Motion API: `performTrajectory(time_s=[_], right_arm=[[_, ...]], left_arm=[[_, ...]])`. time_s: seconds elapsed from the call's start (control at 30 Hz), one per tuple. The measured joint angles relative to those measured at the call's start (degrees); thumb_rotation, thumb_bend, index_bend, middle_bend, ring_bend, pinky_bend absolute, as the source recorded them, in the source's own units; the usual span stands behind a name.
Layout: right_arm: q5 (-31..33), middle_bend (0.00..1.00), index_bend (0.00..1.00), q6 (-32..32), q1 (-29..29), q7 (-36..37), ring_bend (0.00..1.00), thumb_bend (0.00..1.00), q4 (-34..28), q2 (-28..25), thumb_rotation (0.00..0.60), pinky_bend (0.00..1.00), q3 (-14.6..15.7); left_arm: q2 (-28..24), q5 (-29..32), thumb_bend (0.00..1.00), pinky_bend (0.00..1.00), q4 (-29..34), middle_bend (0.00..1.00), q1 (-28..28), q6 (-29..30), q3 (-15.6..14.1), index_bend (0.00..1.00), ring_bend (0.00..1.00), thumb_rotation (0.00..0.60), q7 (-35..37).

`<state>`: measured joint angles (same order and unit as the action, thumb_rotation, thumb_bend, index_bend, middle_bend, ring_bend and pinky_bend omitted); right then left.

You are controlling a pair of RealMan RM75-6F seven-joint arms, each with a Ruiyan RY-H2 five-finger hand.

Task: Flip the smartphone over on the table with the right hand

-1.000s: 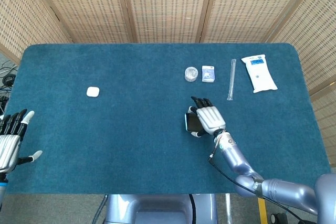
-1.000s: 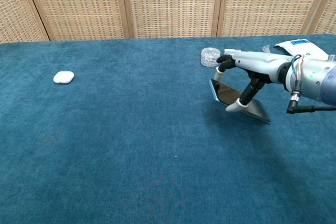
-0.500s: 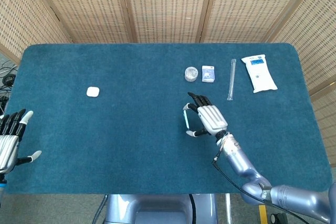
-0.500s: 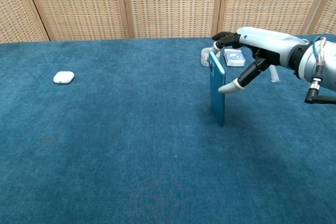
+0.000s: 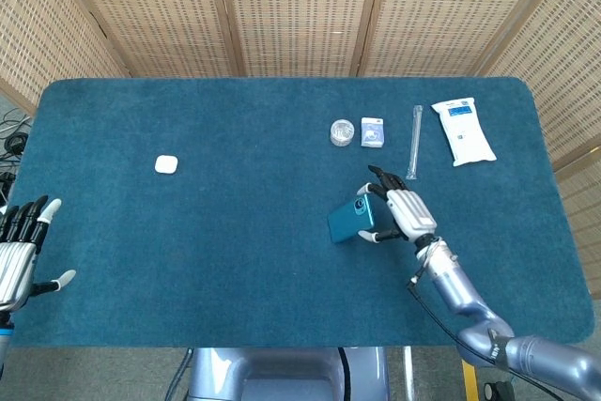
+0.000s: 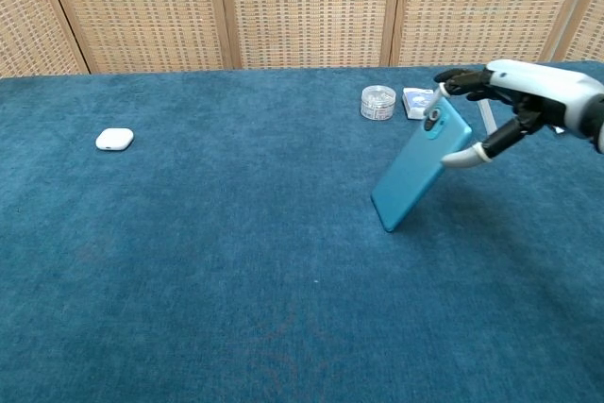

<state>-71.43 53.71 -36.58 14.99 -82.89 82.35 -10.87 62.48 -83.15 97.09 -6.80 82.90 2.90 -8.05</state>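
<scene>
Midway, right hand (image 6: 514,101) fingers (image 6: 469,153) pinching the tilted smartphone (image 6: 419,167), bottom edge on table (image 6: 236,261); left hand (image 5: 19,251) fingers spread, empty

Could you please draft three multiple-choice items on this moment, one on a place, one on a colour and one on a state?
1. Where does the small white case lie?
A. on the table's left part, apart from everything else
B. beside the clear round container
C. under the right hand

2. What colour is the smartphone side facing the chest camera?
A. red
B. teal blue
C. white

3. How does the smartphone stand?
A. flat on the table
B. lifted clear of the table
C. tilted, lower edge on the table, top held by the right hand

Answers: 1 A, it sits alone far left. 2 B, the camera-lens side shows teal. 3 C, the chest view shows it leaning on its lower edge.
</scene>
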Motion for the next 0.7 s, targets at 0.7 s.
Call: performTrajectory(time_s=[0.7], right_arm=[[-15.36,0.00,0.00,19.81,12.83,1.14,0.00,0.18,-3.61,-14.80,0.600,0.00,7.10]], left_arm=[[-0.20,-4.00,0.00,0.00,0.40,0.00,1.12,2.94,-1.25,0.00,0.00,0.600,0.21]])
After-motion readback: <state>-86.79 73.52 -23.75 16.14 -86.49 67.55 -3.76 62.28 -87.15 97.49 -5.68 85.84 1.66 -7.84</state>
